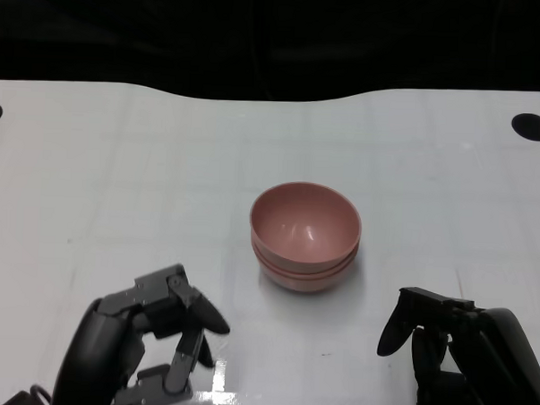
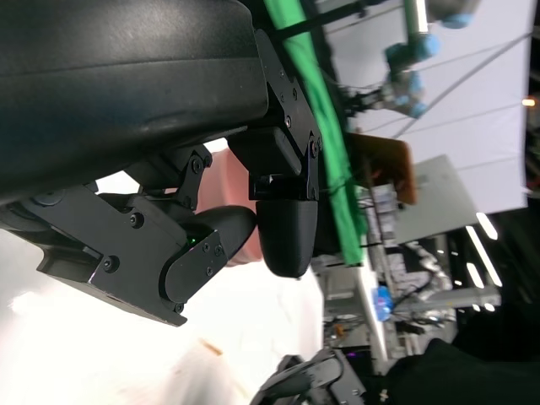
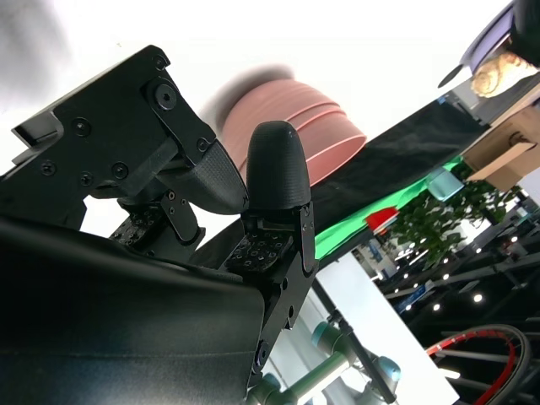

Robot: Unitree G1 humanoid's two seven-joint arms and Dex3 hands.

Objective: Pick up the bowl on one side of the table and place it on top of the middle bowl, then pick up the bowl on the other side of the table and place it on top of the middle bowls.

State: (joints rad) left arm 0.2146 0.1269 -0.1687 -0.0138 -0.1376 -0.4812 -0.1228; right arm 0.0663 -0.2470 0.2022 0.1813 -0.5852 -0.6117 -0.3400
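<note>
Bowls, pink, nested into one stack (image 1: 305, 238) mid-table (image 1: 118, 187); the right wrist view shows three rims banded together (image 3: 295, 114), which the head view only hints at. One stack, two hands. Left hand (image 1: 147, 341) sits near and left of the stack, fingers parted, holding nothing. Right hand (image 1: 456, 354) waits on the stack's other side, fingers closed, holding nothing too.
</note>
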